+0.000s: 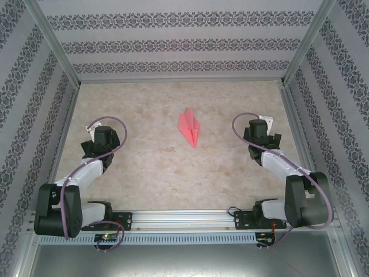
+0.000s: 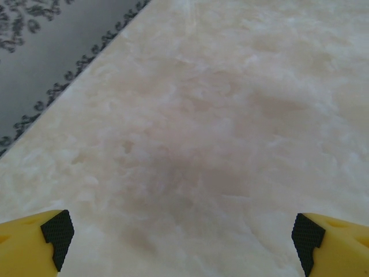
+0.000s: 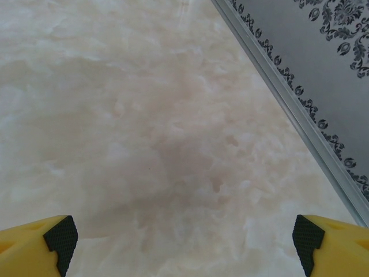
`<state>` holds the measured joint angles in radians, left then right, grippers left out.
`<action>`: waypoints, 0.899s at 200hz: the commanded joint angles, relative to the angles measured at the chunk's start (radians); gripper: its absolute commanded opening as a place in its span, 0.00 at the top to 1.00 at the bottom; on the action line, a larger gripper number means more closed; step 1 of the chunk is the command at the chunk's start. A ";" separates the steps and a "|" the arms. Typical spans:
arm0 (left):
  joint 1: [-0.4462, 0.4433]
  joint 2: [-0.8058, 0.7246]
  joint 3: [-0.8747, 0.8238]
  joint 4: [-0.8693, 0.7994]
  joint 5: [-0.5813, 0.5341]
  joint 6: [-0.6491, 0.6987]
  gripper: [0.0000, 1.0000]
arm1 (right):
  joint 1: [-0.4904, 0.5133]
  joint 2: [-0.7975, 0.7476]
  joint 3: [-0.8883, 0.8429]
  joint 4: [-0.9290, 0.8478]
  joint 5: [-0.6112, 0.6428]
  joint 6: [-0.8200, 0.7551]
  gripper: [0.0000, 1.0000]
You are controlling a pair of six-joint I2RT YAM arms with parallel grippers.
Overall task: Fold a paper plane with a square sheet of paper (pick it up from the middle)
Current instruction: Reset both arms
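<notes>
The salmon-pink square sheet of paper lies folded as a paper plane (image 1: pixel 189 127), a narrow dart flat on the marbled table (image 1: pixel 173 173) with its tip toward the near side. My left gripper (image 1: pixel 97 126) rests well to its left, and in the left wrist view it (image 2: pixel 181 245) stands open over bare tabletop, yellow fingers (image 2: pixel 34 245) wide apart. My right gripper (image 1: pixel 262 124) sits well to the plane's right. In the right wrist view it (image 3: pixel 184 245) is open too, with nothing between its fingers (image 3: pixel 334 245).
Patterned walls (image 1: pixel 184 43) enclose the table at the back and on both sides. A metal rail (image 3: pixel 288 109) runs along the right wall's foot. The arm bases sit on a mounting rail (image 1: pixel 184 219) at the near edge.
</notes>
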<state>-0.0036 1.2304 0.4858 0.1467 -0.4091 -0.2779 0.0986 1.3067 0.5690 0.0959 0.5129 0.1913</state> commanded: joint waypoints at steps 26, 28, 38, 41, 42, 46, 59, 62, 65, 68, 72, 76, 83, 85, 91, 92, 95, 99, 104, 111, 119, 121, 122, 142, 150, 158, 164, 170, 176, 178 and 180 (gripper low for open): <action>0.046 0.094 -0.143 0.564 0.247 0.172 0.00 | -0.035 0.057 -0.091 0.451 -0.194 -0.115 0.02; 0.048 0.095 -0.144 0.571 0.253 0.172 0.00 | -0.037 0.058 -0.096 0.467 -0.204 -0.117 0.02; 0.059 0.102 -0.141 0.581 0.294 0.169 0.00 | -0.051 0.068 -0.114 0.527 -0.256 -0.118 0.02; 0.062 0.106 -0.141 0.587 0.306 0.169 0.00 | -0.056 0.072 -0.117 0.540 -0.270 -0.119 0.02; 0.063 0.108 -0.141 0.590 0.311 0.168 0.00 | -0.057 0.074 -0.118 0.544 -0.274 -0.120 0.02; 0.064 0.115 -0.145 0.608 0.324 0.167 0.00 | -0.063 0.083 -0.121 0.560 -0.290 -0.119 0.02; 0.063 0.157 -0.162 0.696 0.369 0.172 0.00 | -0.076 0.118 -0.134 0.620 -0.345 -0.116 0.02; 0.063 0.166 -0.161 0.699 0.379 0.176 0.00 | -0.078 0.129 -0.140 0.641 -0.355 -0.116 0.02; 0.064 0.175 -0.158 0.700 0.385 0.177 0.00 | -0.079 0.137 -0.144 0.657 -0.364 -0.120 0.02; 0.064 0.185 -0.156 0.705 0.388 0.179 0.00 | -0.079 0.144 -0.149 0.678 -0.373 -0.123 0.02; 0.064 0.198 -0.153 0.711 0.394 0.182 0.00 | -0.079 0.154 -0.152 0.695 -0.387 -0.126 0.02; 0.063 0.205 -0.150 0.712 0.402 0.185 0.00 | -0.079 0.160 -0.154 0.701 -0.400 -0.133 0.02; 0.063 0.215 -0.147 0.718 0.416 0.193 0.00 | -0.079 0.159 -0.154 0.699 -0.416 -0.138 0.02; 0.063 0.217 -0.147 0.719 0.419 0.195 0.00 | -0.079 0.160 -0.155 0.700 -0.420 -0.139 0.02; 0.063 0.222 -0.147 0.723 0.424 0.196 0.00 | -0.080 0.166 -0.159 0.713 -0.428 -0.142 0.02; 0.063 0.223 -0.147 0.724 0.425 0.196 0.00 | -0.080 0.168 -0.160 0.716 -0.430 -0.142 0.02; 0.063 0.224 -0.147 0.725 0.428 0.197 0.00 | -0.081 0.171 -0.164 0.723 -0.436 -0.145 0.02; 0.063 0.225 -0.147 0.725 0.431 0.199 0.00 | -0.080 0.177 -0.167 0.737 -0.446 -0.150 0.02; 0.063 0.229 -0.148 0.729 0.437 0.202 0.00 | -0.080 0.189 -0.177 0.765 -0.455 -0.155 0.02; 0.061 0.242 -0.147 0.739 0.440 0.206 0.00 | -0.080 0.201 -0.192 0.809 -0.464 -0.159 0.02; 0.060 0.260 -0.153 0.769 0.443 0.209 0.00 | -0.080 0.192 -0.193 0.796 -0.466 -0.160 0.02; 0.059 0.267 -0.155 0.778 0.444 0.209 0.00 | -0.081 0.190 -0.192 0.791 -0.465 -0.159 0.02; 0.059 0.270 -0.155 0.783 0.443 0.209 0.00 | -0.080 0.189 -0.192 0.790 -0.465 -0.160 0.02; 0.057 0.323 -0.162 0.844 0.430 0.205 0.00 | -0.079 0.193 -0.178 0.769 -0.476 -0.166 0.02; 0.050 0.317 -0.146 0.799 0.432 0.214 0.00 | -0.080 0.195 -0.180 0.776 -0.476 -0.165 0.02; 0.044 0.326 -0.129 0.782 0.422 0.220 0.00 | -0.079 0.197 -0.178 0.775 -0.476 -0.166 0.02; 0.036 0.326 -0.110 0.747 0.408 0.225 0.00 | -0.079 0.195 -0.176 0.767 -0.475 -0.166 0.02; 0.023 0.324 -0.091 0.704 0.380 0.230 0.00 | -0.079 0.196 -0.176 0.770 -0.475 -0.165 0.02; 0.012 0.330 -0.091 0.719 0.364 0.238 0.00 | -0.079 0.198 -0.176 0.771 -0.476 -0.165 0.02; 0.012 0.330 -0.092 0.719 0.361 0.238 0.00 | -0.080 0.197 -0.175 0.770 -0.477 -0.164 0.02; 0.012 0.330 -0.090 0.716 0.360 0.238 0.00 | -0.079 0.197 -0.176 0.768 -0.478 -0.164 0.02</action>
<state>0.0368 1.5536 0.3508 0.8642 -0.0086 -0.0795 0.0231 1.4956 0.3878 0.8223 0.0635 0.0444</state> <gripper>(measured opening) 0.999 0.976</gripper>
